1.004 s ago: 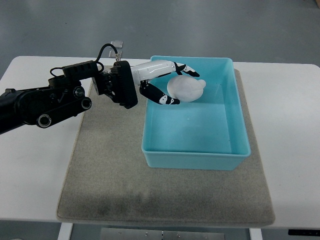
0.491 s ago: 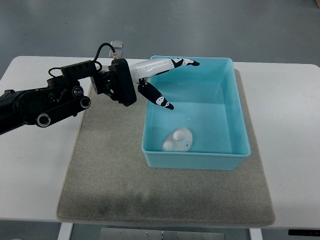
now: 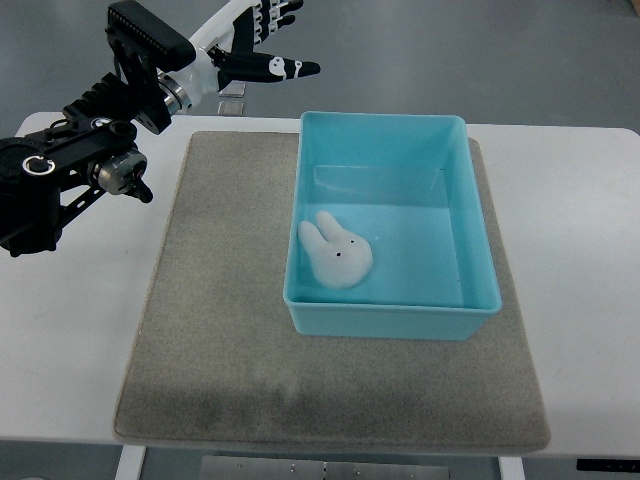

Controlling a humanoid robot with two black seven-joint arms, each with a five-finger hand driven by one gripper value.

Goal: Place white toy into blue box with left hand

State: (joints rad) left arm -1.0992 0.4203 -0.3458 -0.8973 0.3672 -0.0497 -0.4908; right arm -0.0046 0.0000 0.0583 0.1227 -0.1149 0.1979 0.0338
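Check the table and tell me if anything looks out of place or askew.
Nothing stands out. The white toy lies inside the blue box, near its front left corner. The box sits square on the grey mat. The left hand is raised beyond the table's far edge, fingers spread, holding nothing.

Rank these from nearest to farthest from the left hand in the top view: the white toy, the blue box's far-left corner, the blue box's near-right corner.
From the left hand, raised at upper left:
1. Far-left corner of the blue box.
2. White toy, inside near the left wall.
3. Near-right corner of the box, lower right.
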